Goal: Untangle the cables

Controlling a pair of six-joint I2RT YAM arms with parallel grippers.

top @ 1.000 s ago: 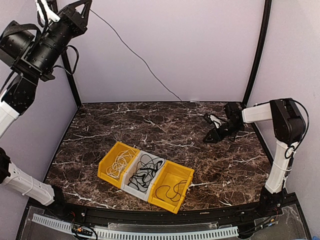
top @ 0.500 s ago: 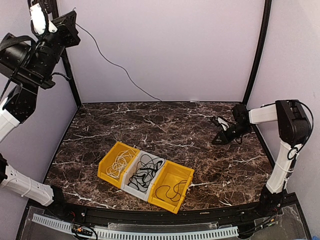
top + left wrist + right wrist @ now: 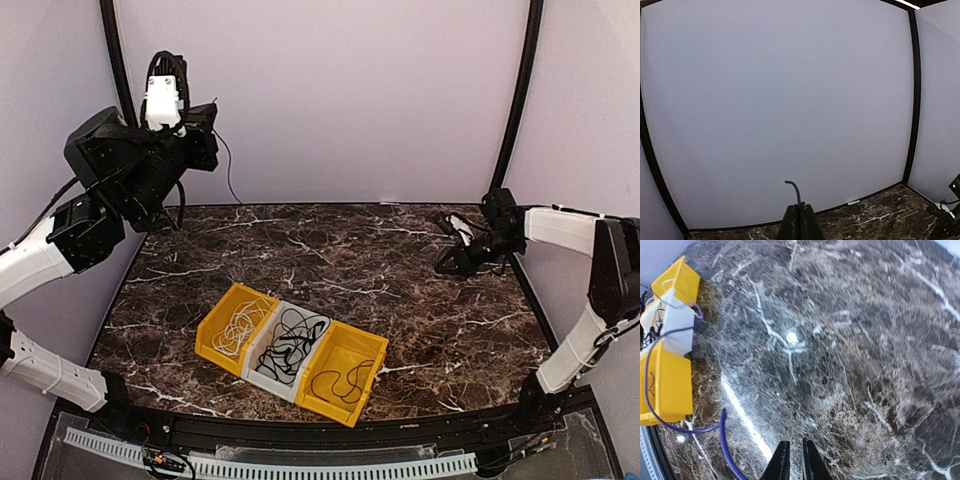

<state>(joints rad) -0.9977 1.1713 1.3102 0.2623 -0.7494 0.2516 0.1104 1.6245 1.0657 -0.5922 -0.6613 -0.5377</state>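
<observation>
Fingers (image 3: 791, 226) of the left gripper (image 3: 801, 220) are pressed flat together on a thin dark cable (image 3: 795, 192), whose short hooked end sticks up just past the tips. Half a second ago this arm was up in the far left corner, with the cable stretched in a long slant down to the back edge of the table (image 3: 400, 300). Now the arm has swung lower and inward, and the cable hangs as a short slack line beside the back wall (image 3: 350, 100), its lower end lost against the table edge. Over on the other side, the right gripper (image 3: 794, 446) has slid further toward the right edge; its fingers stand a narrow slit apart with only marble showing between them. A blue cable (image 3: 721, 435) curves past to their left, apart from them, and runs back over the three bins (image 3: 372, 352). Those bins hold pale loops, a black tangle and a single black coil
</observation>
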